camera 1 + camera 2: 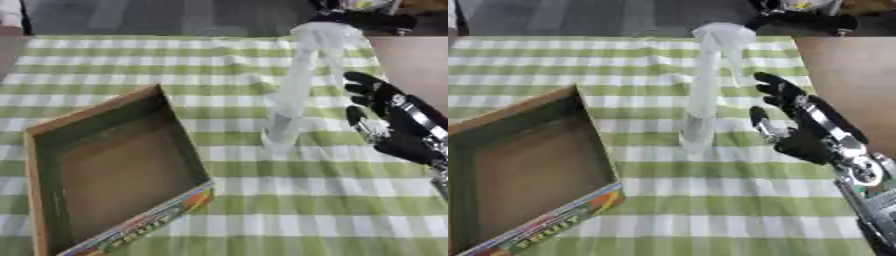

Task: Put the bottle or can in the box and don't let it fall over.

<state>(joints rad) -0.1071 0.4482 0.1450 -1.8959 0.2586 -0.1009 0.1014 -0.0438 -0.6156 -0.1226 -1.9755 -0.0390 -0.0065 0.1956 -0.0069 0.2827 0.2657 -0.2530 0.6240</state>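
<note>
A tall clear spray bottle [293, 90] with a white trigger head stands upright on the green-and-white checked cloth, right of centre. My right hand [802, 127] is just to its right, fingers straight and spread, thumb toward the bottle, with a small gap between hand and bottle. The open cardboard box [114, 170] sits at the lower left with a brown inside and a colourful printed front wall. My left hand shows in neither view.
The checked cloth [289, 200] covers the table; bare brown tabletop [850, 75] shows at the far right. Dark objects [367, 17] stand at the table's far edge behind the bottle.
</note>
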